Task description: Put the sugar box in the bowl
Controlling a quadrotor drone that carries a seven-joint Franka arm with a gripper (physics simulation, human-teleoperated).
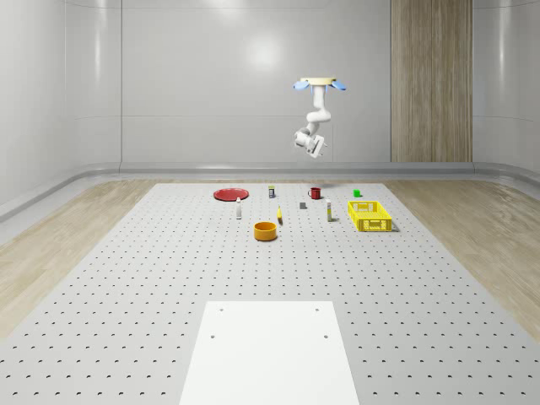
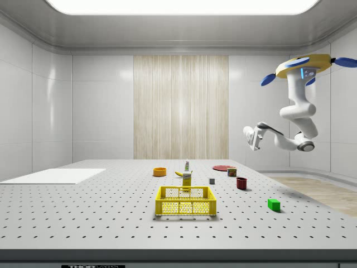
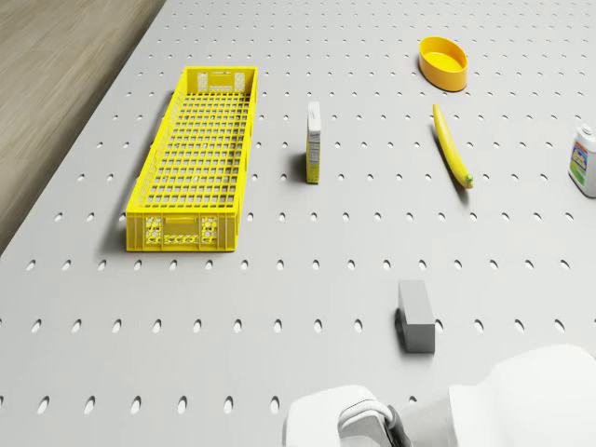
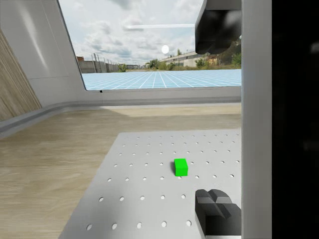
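A grey perforated table top is stretching out beneath my drone, which is hovering high above the far end of the table, over the area near the red mug. I am seeing the arm hanging bent below it, with the gripper dangling in mid-air, well above every object and touching nothing; I cannot tell how far its fingers are parted. In the wrist view it is facing out over the table's edge, where a green cube is sitting.

Working outward, a small grey block is lying nearest below the drone. Beyond it the sugar box is standing upright on the table, between the yellow crate and the banana, apart from both. The bowl, orange-yellow, is resting farther on, past the banana's far end. A white bottle is standing off to the side, and a red plate is lying near the far edge.
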